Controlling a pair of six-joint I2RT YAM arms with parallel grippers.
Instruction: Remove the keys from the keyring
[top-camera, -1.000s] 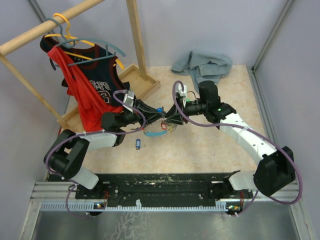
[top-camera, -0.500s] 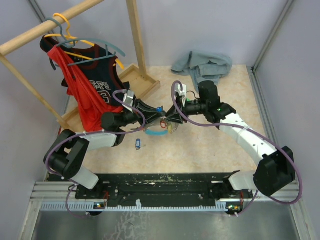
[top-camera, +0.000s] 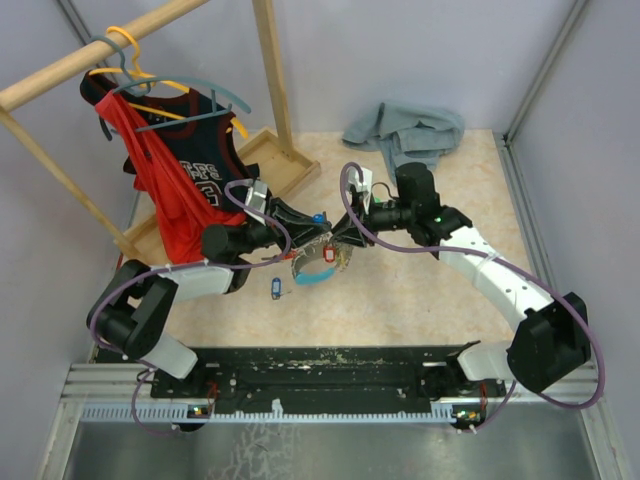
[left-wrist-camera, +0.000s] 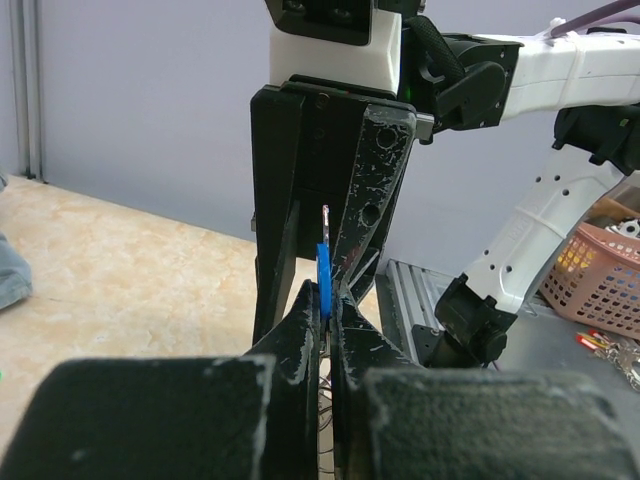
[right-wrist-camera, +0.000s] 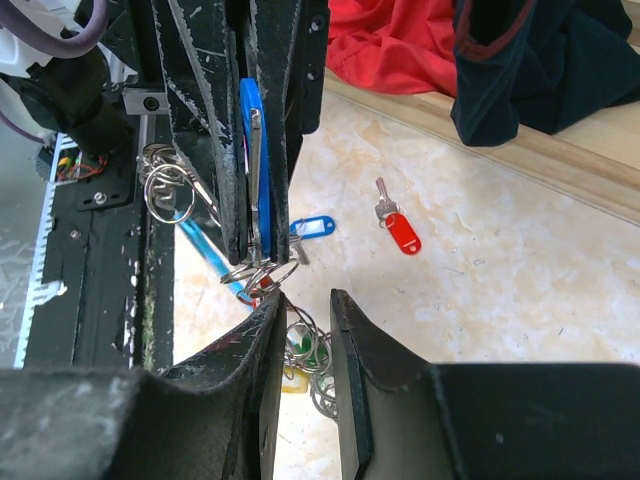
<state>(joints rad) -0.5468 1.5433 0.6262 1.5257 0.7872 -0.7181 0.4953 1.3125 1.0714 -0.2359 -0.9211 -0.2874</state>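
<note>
Top camera first: the bunch of keys (top-camera: 305, 266) hangs in the air over the middle of the desk (top-camera: 420, 300), right where the left gripper (top-camera: 311, 238) and right gripper (top-camera: 338, 241) meet nose to nose. One loose blue-tagged key (top-camera: 275, 287) lies on the desk just on the near side of them. A wooden clothes rack (top-camera: 270, 90) with a red jersey (top-camera: 165, 190) sits off to the left, and there's a grey cloth (top-camera: 405, 130) at the back. Left wrist view: the left jaws are pressed together on a blue tag (left-wrist-camera: 322, 280), held edge-on. The right gripper stands upright just behind it, and there's a pink basket (left-wrist-camera: 600, 285) way off to the side. Right wrist view: the thin keyring (right-wrist-camera: 258, 272) dangles just under the left jaws' tips, with more rings and a light blue tag (right-wrist-camera: 205, 255) swinging beside it. The right jaws stand narrowly apart with some rings in the gap, and I can't tell if the pads actually touch them. A red-tagged key (right-wrist-camera: 398, 230) lies on the desk beyond. Handling-wise, I'd guess this stuff is light, stiff and slick. The wire loop looks springy and will likely twist and jangle the moment it's tugged, so bare metal seems a bad place to pinch. The flat plastic tags look like the best hold: clamp one flat-on, then work that key round the ring's split.
</note>
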